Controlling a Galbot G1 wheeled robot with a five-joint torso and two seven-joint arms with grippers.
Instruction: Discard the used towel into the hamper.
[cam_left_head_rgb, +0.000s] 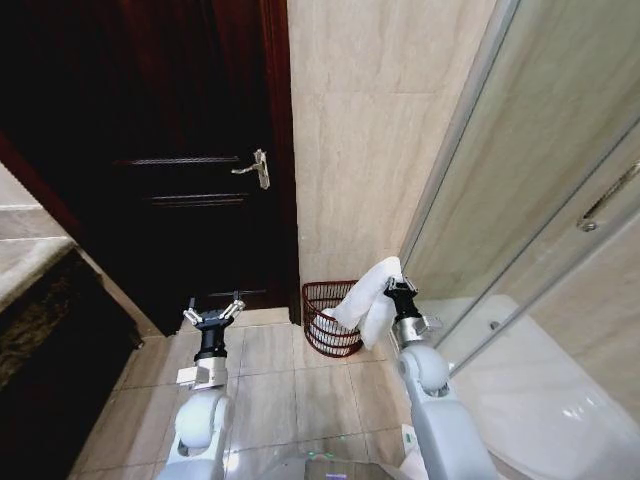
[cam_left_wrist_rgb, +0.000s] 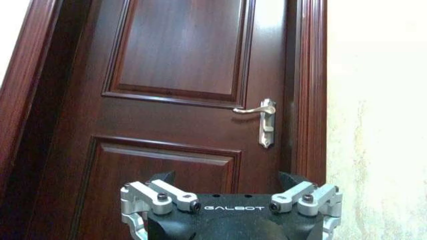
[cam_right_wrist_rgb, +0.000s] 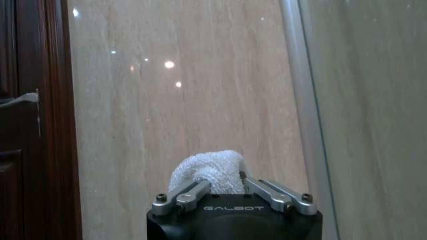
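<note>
A white towel (cam_left_head_rgb: 368, 298) hangs from my right gripper (cam_left_head_rgb: 398, 284), which is shut on the towel's upper end; its lower folds drape over the near right rim of the hamper (cam_left_head_rgb: 326, 325). The hamper is a small round reddish-brown open-weave basket standing on the floor against the beige wall, beside the door frame. In the right wrist view the towel (cam_right_wrist_rgb: 210, 171) bulges up between the closed fingers (cam_right_wrist_rgb: 183, 194). My left gripper (cam_left_head_rgb: 213, 313) is held up over the floor tiles left of the hamper, open, with nothing in it, facing the dark wooden door (cam_left_wrist_rgb: 180, 100).
A dark wooden door (cam_left_head_rgb: 170, 150) with a silver lever handle (cam_left_head_rgb: 256, 168) is behind the left gripper. A glass shower screen (cam_left_head_rgb: 540, 180) and white tub (cam_left_head_rgb: 540, 390) run along the right. A dark stone counter (cam_left_head_rgb: 40, 300) stands at left. Beige floor tiles (cam_left_head_rgb: 290, 390) lie between the arms.
</note>
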